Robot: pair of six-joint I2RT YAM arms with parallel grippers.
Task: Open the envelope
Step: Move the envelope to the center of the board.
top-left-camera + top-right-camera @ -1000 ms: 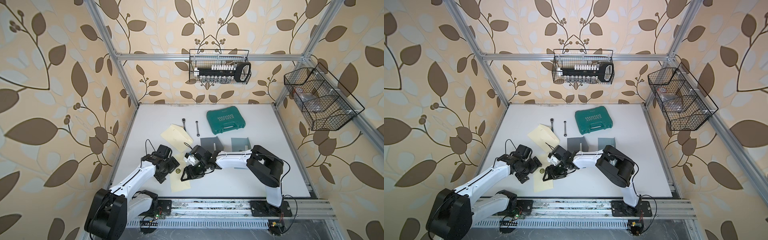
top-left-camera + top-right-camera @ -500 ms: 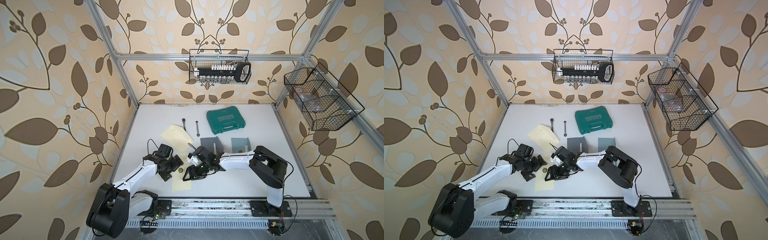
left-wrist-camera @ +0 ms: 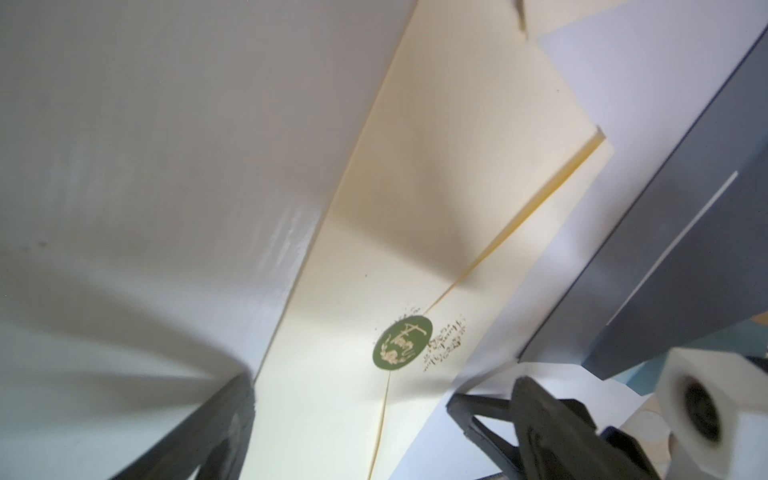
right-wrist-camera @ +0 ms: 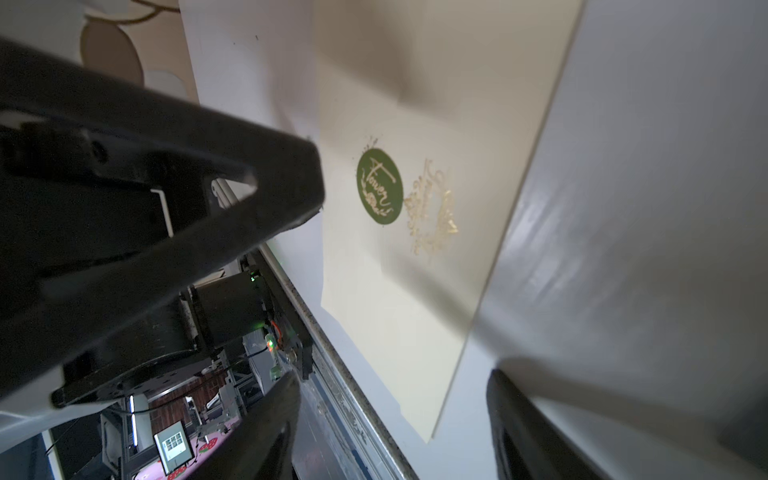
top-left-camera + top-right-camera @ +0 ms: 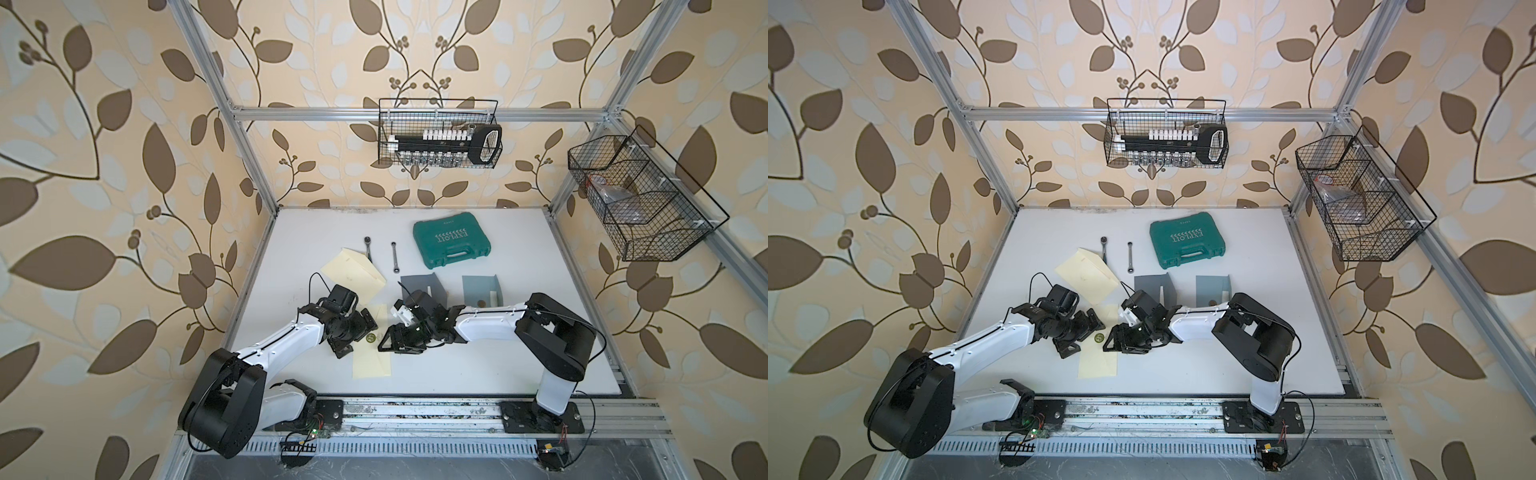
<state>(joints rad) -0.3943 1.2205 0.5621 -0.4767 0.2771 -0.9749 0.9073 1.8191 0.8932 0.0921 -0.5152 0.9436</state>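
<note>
Table [image 5: 498, 365]: 2 cream envs [image 5: 372, 363], 2 wrenches [image 5: 395, 257], 1 case [image 5: 452, 244]; L tool [image 5: 356, 337] spread wide, R tool [image 5: 392, 338] part open.

Beige leaf-patterned wallpaper [image 5: 104, 187], aluminium frame [image 5: 311, 113], white tabletop [image 5: 457, 374], wire basket [image 5: 436, 162] on back wall, second basket [image 5: 648, 216] at the side

To me the envelope [image 5: 372, 362] lower centre reads as matt cream paper, seal [image 4: 379, 188] a smooth green sticker, gold print [image 4: 432, 208] shiny. Table [image 5: 478, 370] is smooth white, slight sheen; case [image 5: 451, 244] is green plastic.

Cream envelope [image 5: 372, 361], green seal [image 4: 379, 188] with gold script; teal case [image 5: 451, 244]; beige wallpaper [image 5: 104, 166], brown leaf pattern
</note>
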